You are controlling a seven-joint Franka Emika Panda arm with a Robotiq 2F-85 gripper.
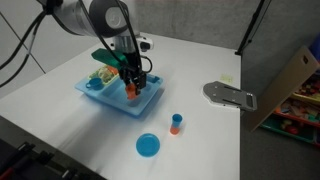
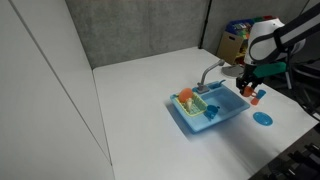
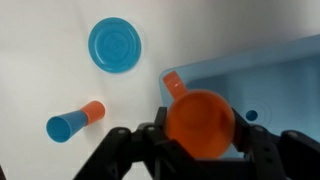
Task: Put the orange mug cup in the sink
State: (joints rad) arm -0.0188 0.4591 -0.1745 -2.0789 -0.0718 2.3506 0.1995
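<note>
My gripper (image 3: 200, 135) is shut on the orange mug cup (image 3: 200, 122), seen from above with its handle (image 3: 174, 82) pointing away. In an exterior view the mug cup (image 1: 131, 91) hangs just over the near edge of the light blue sink (image 1: 110, 98). In the wrist view the sink basin (image 3: 275, 85) with its drain hole lies under and right of the mug cup. The sink (image 2: 225, 112) shows in both exterior views (its grey faucet only in the second), with the gripper (image 2: 248, 88) at its right end.
A round blue plate (image 1: 147, 146) (image 3: 114, 45) and a small orange cup with a blue upper part (image 1: 176, 123) (image 3: 74, 120) lie on the white table beside the sink. Toy dishes fill the rack section (image 1: 100, 75). A grey flat object (image 1: 230, 95) lies further away.
</note>
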